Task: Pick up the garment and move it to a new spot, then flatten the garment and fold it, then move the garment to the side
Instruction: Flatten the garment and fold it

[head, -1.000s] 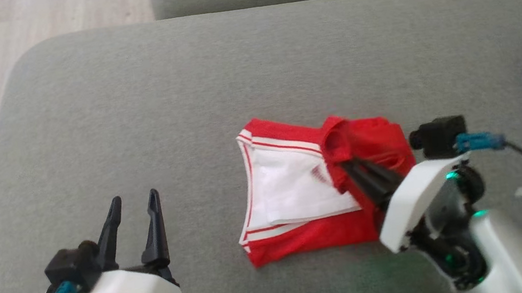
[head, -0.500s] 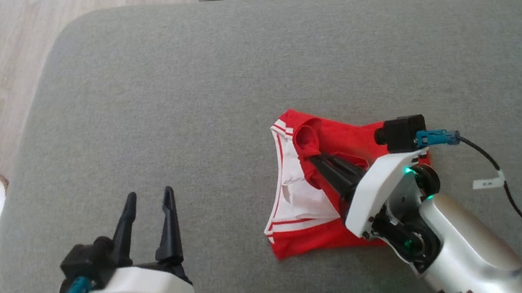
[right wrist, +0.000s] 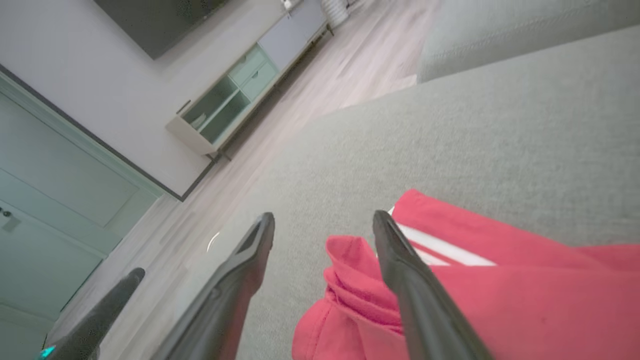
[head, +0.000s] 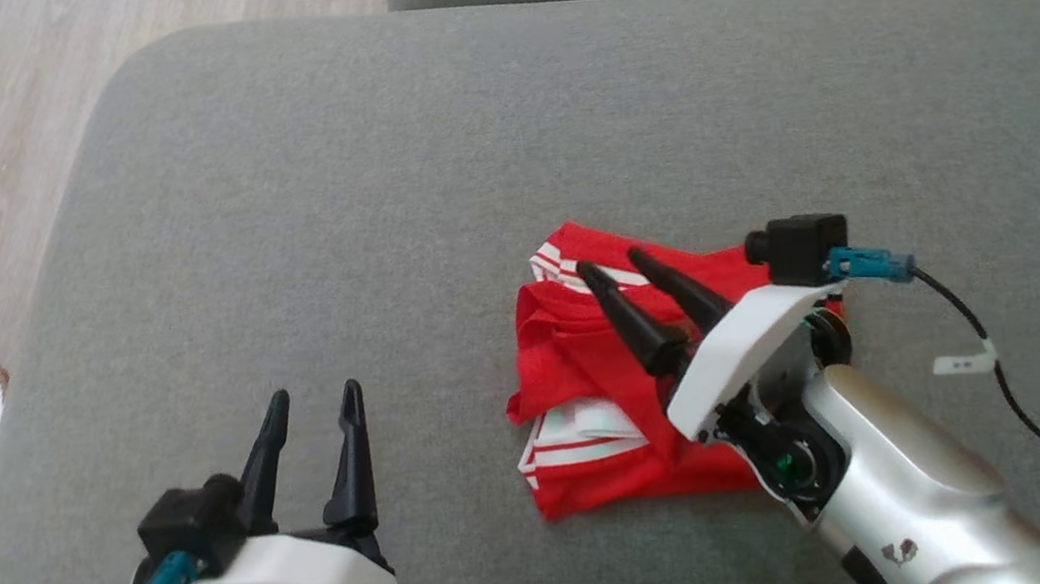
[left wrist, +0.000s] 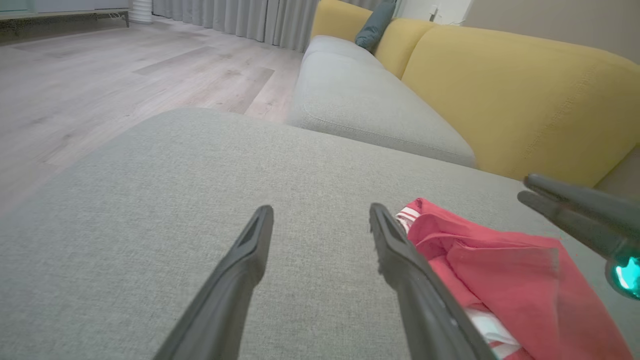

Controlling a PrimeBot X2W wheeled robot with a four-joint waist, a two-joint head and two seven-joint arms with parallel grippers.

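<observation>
Released since a second ago, the right end effector (head: 613, 262) now spreads its fingers over the garment (head: 579, 355), whose red side has come across most of the white. Below, the grey cushion (head: 367, 201) carries the garment, folded, right of centre and near the front edge. Well apart to the left hovers the left end effector (head: 314, 393), fingers spread, grasping nothing.
</observation>
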